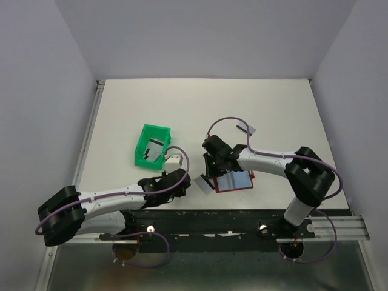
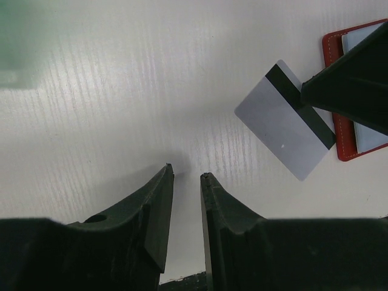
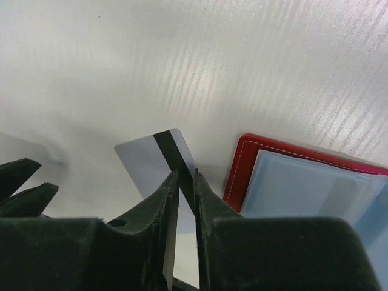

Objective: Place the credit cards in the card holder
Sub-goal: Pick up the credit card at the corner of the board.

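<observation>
A striped grey card (image 3: 142, 159) sits on the white tabletop (image 1: 182, 103) just beside the open red holder (image 3: 240, 173), near enough that it may touch the rim. It is not in any of the pale blue pockets. The right end effector (image 3: 185, 174) straddles the card's striped edge with its fingers a sliver apart, and whether they pinch the card or merely bracket it cannot be told. The left end effector (image 2: 187, 176) hangs near the card with a narrow gap between its fingers, holding nothing and touching neither card nor holder. The risk lies in that loose bracket. A thin card can twist or drop flat, where it is hard to lift again. With nothing pinning the holder, a push towards a pocket could simply slide it away. Other cards (image 1: 156, 148) wait in the green tray (image 1: 145, 130).
</observation>
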Tool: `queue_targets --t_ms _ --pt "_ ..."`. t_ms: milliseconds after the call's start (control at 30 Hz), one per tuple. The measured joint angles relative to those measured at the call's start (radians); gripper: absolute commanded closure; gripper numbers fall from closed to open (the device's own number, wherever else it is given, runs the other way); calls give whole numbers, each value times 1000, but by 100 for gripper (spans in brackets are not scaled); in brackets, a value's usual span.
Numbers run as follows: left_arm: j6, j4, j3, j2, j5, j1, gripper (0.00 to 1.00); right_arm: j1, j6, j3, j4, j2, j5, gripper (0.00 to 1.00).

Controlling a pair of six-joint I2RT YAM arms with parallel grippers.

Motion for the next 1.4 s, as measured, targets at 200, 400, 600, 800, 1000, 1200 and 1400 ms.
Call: queue_targets --t_ms 200,400,600,800,1000,1200,1400 --pt "-10 -2 -18 -34 0 0 56 0 -1 0 10 31 -4 70" --pt "-16 -1 -19 -45 0 0 55 0 -7 -15 46 31 -41 67" --pt "-21 -2 -19 -45 0 0 55 31 -7 -35 92 28 -83 67" --pt "-26 -1 -25 -45 0 0 54 98 4 -62 116 16 -112 66" --pt "-32 -2 -37 -45 0 0 54 136 28 -100 143 -6 -135 67" --pt "-36 0 -40 -43 0 0 54 148 38 -122 166 -16 -167 67" --pt "-35 7 -40 -35 -2 0 54 157 83 -244 147 -160 -121 64"
